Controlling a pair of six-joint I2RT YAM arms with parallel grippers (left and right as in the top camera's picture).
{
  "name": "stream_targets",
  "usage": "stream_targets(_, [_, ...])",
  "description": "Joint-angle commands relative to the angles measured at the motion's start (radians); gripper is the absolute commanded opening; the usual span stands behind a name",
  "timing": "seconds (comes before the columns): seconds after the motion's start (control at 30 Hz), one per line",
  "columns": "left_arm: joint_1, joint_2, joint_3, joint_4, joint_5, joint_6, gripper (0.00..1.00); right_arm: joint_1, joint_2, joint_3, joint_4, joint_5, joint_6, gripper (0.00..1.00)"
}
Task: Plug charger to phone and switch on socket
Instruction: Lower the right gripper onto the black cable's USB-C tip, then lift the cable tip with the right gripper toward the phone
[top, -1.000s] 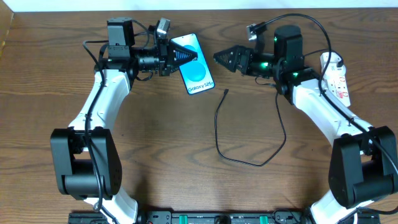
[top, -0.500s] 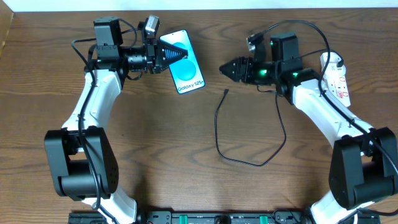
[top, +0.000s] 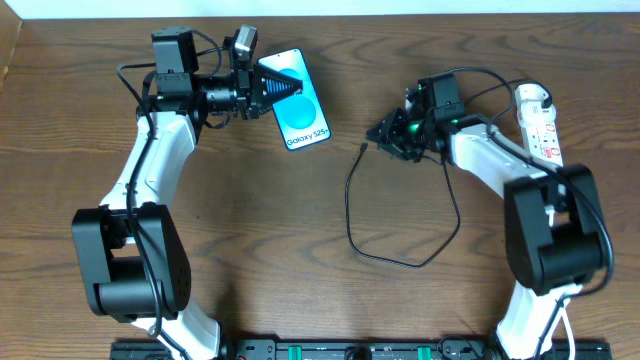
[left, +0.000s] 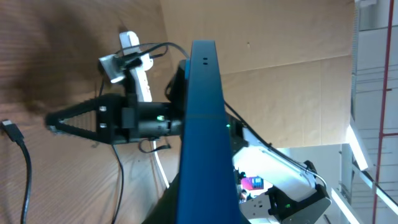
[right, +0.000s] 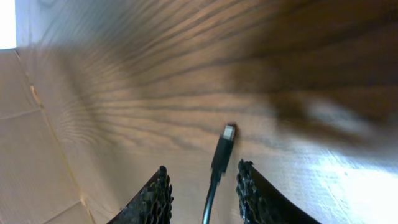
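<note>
A dark brown wood-grain table (top: 250, 230) is being viewed from above, with a pale strip running along its far edge. In the left wrist view a cardboard wall (left: 280, 37) is being seen past the table. A bright room beyond it is too cut off to be made out.

The phone (top: 305, 125) is being gripped at the far side of the table, left of centre, by the left gripper (top: 297, 88), whose jaws are being pressed shut on its far end. It is being held clear of the wood. From the left wrist camera it is being seen only edge-on, as a blue slab (left: 202, 124) blocking the middle of the view.

The charger (top: 348, 205) is lying in a loose loop at centre, its tip pointing toward the far edge, apart from the phone. The tip is being approached from above by the right gripper (right: 203, 171), jaws partly open, one finger on each side of the cable and neither touching it. The socket (top: 540, 125) is lying at the far right, behind the right arm. The charger's cable is passing under that arm, its other end at the socket.
</note>
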Motion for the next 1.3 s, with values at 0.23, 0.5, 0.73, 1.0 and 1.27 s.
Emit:
stream_targets(0.23, [0.003,-0.014,0.004,0.006,0.016,-0.005,0.08,0.054,0.167,0.001,0.169,-0.147,0.194,0.31])
stream_targets(0.5, [0.003,-0.014,0.004,0.005,-0.002,-0.005,0.07,0.063,0.167,0.001,0.166,-0.129,0.172,0.13])
stream_targets(0.73, [0.017,-0.015,0.004,0.007,-0.06,-0.006,0.07,0.029,0.139,0.001,0.455,-0.402,-0.039,0.01])
stream_targets(1.0, [0.078,-0.015,0.005,0.59,0.064,-0.488,0.07,0.051,-0.107,0.001,0.401,-0.838,-0.277,0.01])
stream_targets(1.27, [0.08,-0.015,0.005,0.684,-0.007,-0.612,0.07,0.164,-0.143,0.001,0.418,-0.862,-0.245,0.01])
